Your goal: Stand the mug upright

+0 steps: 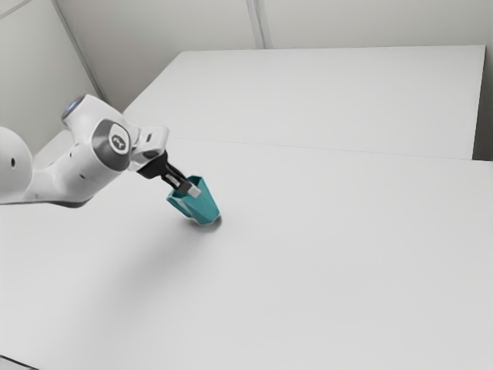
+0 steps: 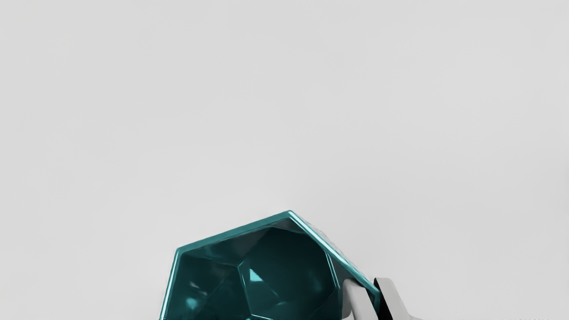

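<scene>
My gripper (image 1: 192,190) reaches down to the teal mug (image 1: 203,206) from the upper left in the exterior view. The mug is tilted, its opening facing up toward the hand and its base low, by a small dark shadow. In the wrist view the gripper (image 2: 375,295) is shut on the wall at the rim, one finger inside the mug (image 2: 231,230) and the other outside. The faceted interior faces the camera. Whether the base touches the table cannot be told.
The white table (image 1: 323,254) spreads around the mug. Behind it lies another white surface (image 1: 323,96), with pale walls beyond. A dark thin line (image 1: 17,361) crosses the lower left corner of the exterior view.
</scene>
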Robot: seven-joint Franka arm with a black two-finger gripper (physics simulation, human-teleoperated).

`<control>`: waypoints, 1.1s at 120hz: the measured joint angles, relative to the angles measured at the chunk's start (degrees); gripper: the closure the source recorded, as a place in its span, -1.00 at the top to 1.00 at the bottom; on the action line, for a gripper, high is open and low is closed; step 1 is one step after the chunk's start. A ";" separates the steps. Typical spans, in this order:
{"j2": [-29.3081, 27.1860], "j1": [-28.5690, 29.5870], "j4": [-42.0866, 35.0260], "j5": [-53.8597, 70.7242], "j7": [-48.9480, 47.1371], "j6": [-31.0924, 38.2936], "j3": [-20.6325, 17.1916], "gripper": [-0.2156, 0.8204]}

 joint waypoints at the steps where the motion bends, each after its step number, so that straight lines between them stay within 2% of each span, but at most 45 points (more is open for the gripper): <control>1: -0.12 -0.02 -0.19 0.00 -0.30 0.00 -0.08 -0.93; 23: -3.76 -0.52 -4.79 0.09 -6.70 -0.02 -1.15 -0.93; 47: -4.01 0.38 -5.61 0.12 -12.22 -0.15 -1.31 -0.91; 69: -3.38 0.37 -5.35 -0.27 -15.59 -0.78 -1.30 -0.16; 83: -3.75 0.23 -5.09 -0.51 -17.25 -0.98 -1.07 0.15; 99: -5.34 0.40 -4.68 -0.65 -18.76 -1.10 -0.30 0.35; 118: -5.35 0.41 -3.14 -0.50 -20.16 -1.22 0.46 0.47; 125: -4.02 0.25 -0.74 1.32 -20.72 -1.50 0.85 0.50; 132: -1.14 -1.55 5.93 7.06 -22.04 -4.01 3.27 0.52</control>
